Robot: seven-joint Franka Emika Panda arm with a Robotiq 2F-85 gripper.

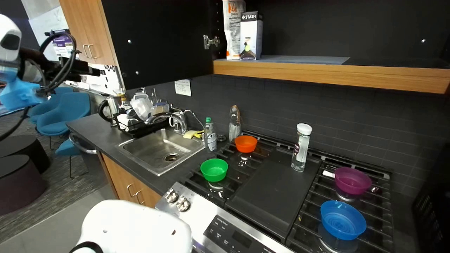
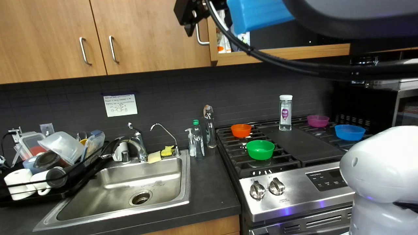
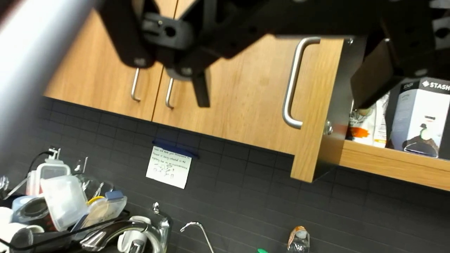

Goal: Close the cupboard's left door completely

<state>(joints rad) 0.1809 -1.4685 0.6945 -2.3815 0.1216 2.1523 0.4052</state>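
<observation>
The cupboard (image 1: 337,31) shows its dark interior and wooden bottom edge (image 2: 300,51). Its left door (image 1: 158,42) stands swung out, dark inner face showing in an exterior view. In the wrist view the door (image 3: 314,137) is nearly edge-on, with a silver bar handle (image 3: 292,82) on its outer side. The handle also shows in an exterior view (image 2: 200,37). My gripper (image 3: 283,105) is open and empty. In the wrist view one finger (image 3: 201,92) is left of the handle, the other (image 3: 374,75) right of the door edge. Contact cannot be told.
A Stash box (image 1: 251,38) and a bag (image 1: 232,28) stand inside the cupboard. Closed neighbouring cabinet doors (image 2: 49,39) are to the left. Below are a sink (image 2: 140,182), a dish rack (image 2: 65,182), and a stove with bowls (image 2: 260,150) and a bottle (image 2: 285,114).
</observation>
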